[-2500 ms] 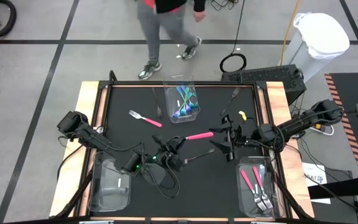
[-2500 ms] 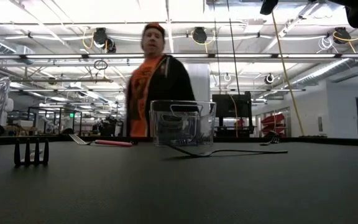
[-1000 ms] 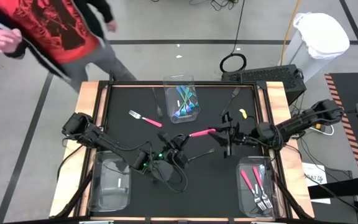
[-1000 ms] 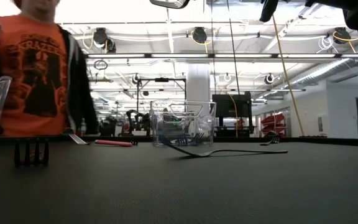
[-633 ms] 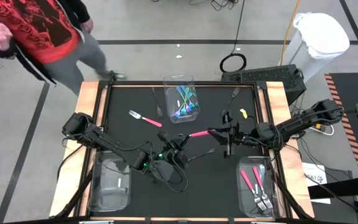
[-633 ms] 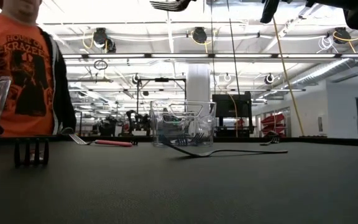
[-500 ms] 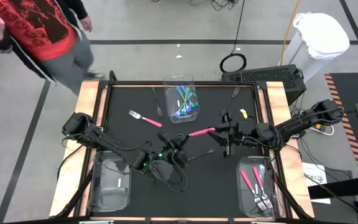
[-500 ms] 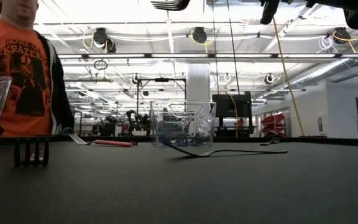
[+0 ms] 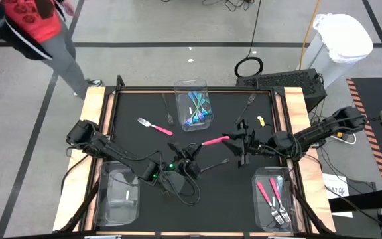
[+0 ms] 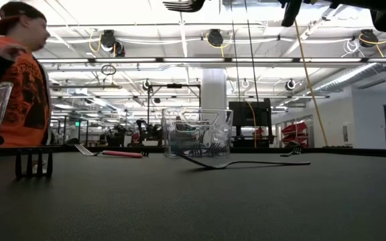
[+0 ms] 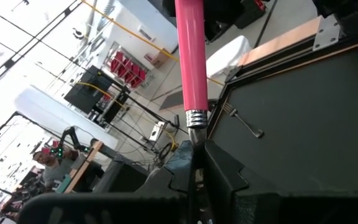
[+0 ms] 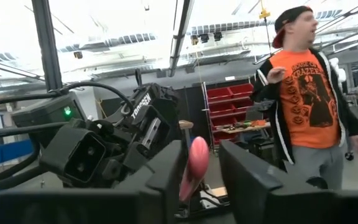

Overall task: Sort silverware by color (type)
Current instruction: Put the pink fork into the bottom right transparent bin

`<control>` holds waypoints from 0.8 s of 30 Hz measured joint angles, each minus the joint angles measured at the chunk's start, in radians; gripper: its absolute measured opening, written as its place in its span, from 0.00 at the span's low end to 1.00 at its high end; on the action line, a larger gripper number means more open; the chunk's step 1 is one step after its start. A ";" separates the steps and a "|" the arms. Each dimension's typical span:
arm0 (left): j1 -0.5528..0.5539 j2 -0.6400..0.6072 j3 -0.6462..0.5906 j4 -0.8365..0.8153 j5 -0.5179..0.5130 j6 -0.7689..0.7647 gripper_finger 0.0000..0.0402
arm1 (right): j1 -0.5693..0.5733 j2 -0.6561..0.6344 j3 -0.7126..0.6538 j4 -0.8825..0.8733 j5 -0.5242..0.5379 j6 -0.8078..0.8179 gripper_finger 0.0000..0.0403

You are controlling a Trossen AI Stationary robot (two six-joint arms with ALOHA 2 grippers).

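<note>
High view: left claw [image 9: 192, 154] grips pink fork [image 9: 213, 141]; right claw [image 9: 236, 141] at handle.

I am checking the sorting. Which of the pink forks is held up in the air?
The pink fork at the table's middle, held between the left gripper and the right gripper. The other loose pink fork lies flat.

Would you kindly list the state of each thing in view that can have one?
Left gripper: shut on the pink fork's head.
Pink fork: lifted, handle between the right gripper's fingers.
Right bin: holds forks.
Left bin: almost empty.
Black fork: lying loose.
</note>
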 joint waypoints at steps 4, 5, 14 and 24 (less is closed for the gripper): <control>0.000 0.000 0.000 -0.003 0.000 0.000 0.06 | 0.000 0.000 0.000 0.000 -0.011 -0.020 0.08; 0.000 0.000 0.000 -0.005 0.002 0.001 0.06 | 0.001 0.000 0.000 0.000 -0.010 -0.031 0.07; -0.002 0.000 0.000 -0.021 0.059 -0.058 0.21 | 0.001 0.000 0.000 -0.017 -0.003 -0.046 0.07; -0.056 -0.017 0.000 0.061 0.105 -0.087 0.59 | 0.001 -0.077 0.000 -0.138 -0.005 -0.068 0.07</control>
